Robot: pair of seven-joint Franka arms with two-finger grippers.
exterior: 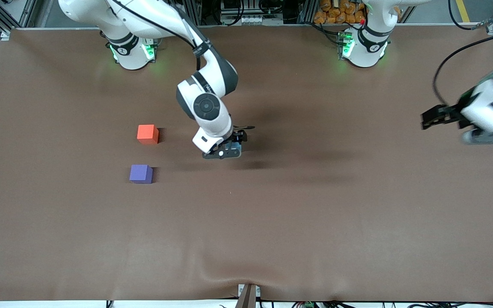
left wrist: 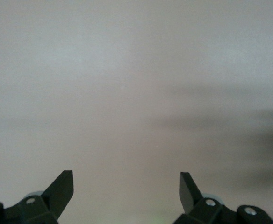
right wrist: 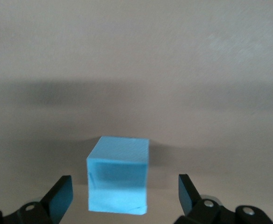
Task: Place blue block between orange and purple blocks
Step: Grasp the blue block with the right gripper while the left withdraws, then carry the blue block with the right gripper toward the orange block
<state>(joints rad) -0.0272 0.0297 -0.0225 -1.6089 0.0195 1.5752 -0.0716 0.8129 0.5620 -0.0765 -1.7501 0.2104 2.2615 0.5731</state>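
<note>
so the blue block (right wrist: 118, 175) sits on the brown table (exterior: 315, 205) about mid-table, well apart from the other two cubes and toward the left arm's end from them; in the right wrist view it lies between the two fingertips (right wrist: 61, 192) with a gap on each side, not yet pinched. in the front view it is almost wholly hidden under the right gripper (exterior: 229, 147), which is low over it with its jaws spread wide. the orange block (exterior: 147, 134) and the purple block (exterior: 141, 173) stand toward the right arm's end of the table, the purple one nearer the front camera, with a bare strip of table between them that looks about wide enough for one more cube. the step in hand looks like the approach to the grasp: next the right gripper likely needs to settle around the cube and close squarely on its sides before any lift. the left gripper (left wrist: 126, 186) is moving, spread open and empty, over bare table at the left arm's end.
</note>
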